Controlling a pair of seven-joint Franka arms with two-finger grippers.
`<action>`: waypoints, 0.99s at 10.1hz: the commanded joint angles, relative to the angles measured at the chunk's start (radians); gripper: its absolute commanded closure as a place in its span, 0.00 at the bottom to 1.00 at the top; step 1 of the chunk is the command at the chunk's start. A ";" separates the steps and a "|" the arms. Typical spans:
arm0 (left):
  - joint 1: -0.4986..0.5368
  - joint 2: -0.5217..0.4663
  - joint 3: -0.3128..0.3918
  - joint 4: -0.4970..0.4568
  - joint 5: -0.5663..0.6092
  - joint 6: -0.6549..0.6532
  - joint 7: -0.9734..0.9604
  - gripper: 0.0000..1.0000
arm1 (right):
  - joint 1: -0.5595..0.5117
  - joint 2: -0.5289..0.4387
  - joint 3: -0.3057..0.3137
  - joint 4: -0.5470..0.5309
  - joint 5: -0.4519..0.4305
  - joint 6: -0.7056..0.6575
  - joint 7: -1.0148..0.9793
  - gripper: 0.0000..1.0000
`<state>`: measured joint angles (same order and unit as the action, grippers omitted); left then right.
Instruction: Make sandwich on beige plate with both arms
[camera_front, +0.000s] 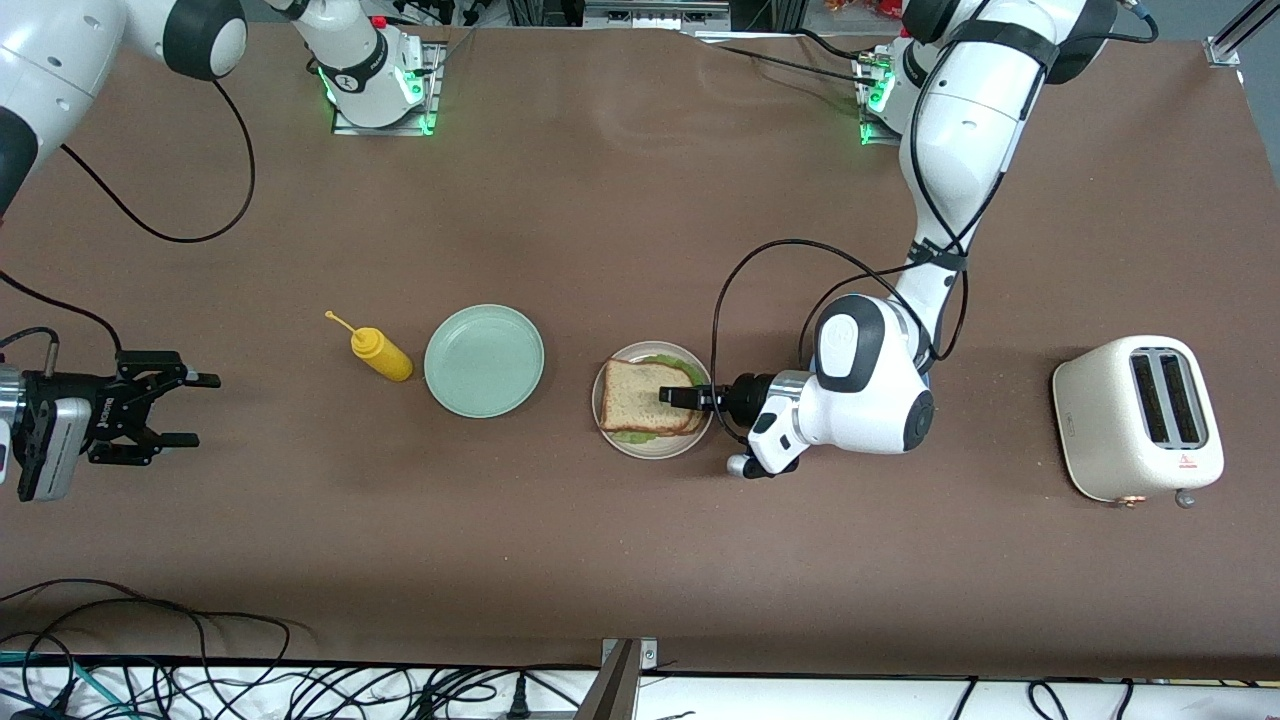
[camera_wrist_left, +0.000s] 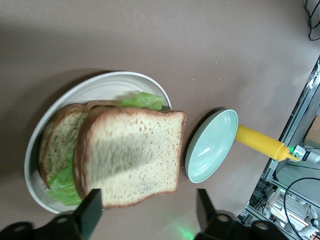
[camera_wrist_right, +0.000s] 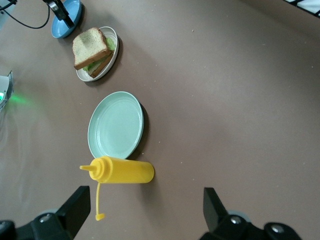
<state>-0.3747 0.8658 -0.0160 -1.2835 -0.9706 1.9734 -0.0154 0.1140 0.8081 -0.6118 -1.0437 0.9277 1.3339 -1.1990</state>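
The sandwich (camera_front: 645, 398) lies on the beige plate (camera_front: 655, 448). Its top bread slice (camera_wrist_left: 132, 155) sits askew over green lettuce (camera_wrist_left: 142, 100) and a lower slice (camera_wrist_left: 57, 140). My left gripper (camera_front: 682, 397) hovers low at the sandwich's edge toward the left arm's end, open. Its fingers (camera_wrist_left: 92, 210) stand wide at either side of the top slice's edge, gripping nothing. My right gripper (camera_front: 203, 409) moves, open and empty near the right arm's end of the table. From there it sees the sandwich (camera_wrist_right: 90, 47) and the beige plate (camera_wrist_right: 114, 55) far off.
A mint-green plate (camera_front: 484, 360) and a yellow squeeze bottle (camera_front: 380, 355) lie between the beige plate and my right gripper. A cream toaster (camera_front: 1140, 418) stands toward the left arm's end. A blue plate (camera_wrist_right: 67, 17) shows beside the sandwich in the right wrist view.
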 joint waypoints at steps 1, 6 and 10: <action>0.017 -0.010 0.002 -0.011 0.021 -0.005 0.026 0.00 | 0.062 -0.050 -0.016 0.004 -0.096 0.011 0.184 0.00; 0.079 -0.044 0.002 0.000 0.292 -0.068 0.020 0.00 | 0.043 -0.349 0.427 -0.144 -0.835 0.114 0.747 0.00; 0.123 -0.076 0.011 -0.004 0.514 -0.149 0.017 0.00 | -0.118 -0.616 0.705 -0.501 -0.974 0.285 1.148 0.00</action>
<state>-0.2721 0.8257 -0.0067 -1.2752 -0.5319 1.8731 -0.0072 0.0643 0.3527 -0.0012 -1.3146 -0.0218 1.5108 -0.1669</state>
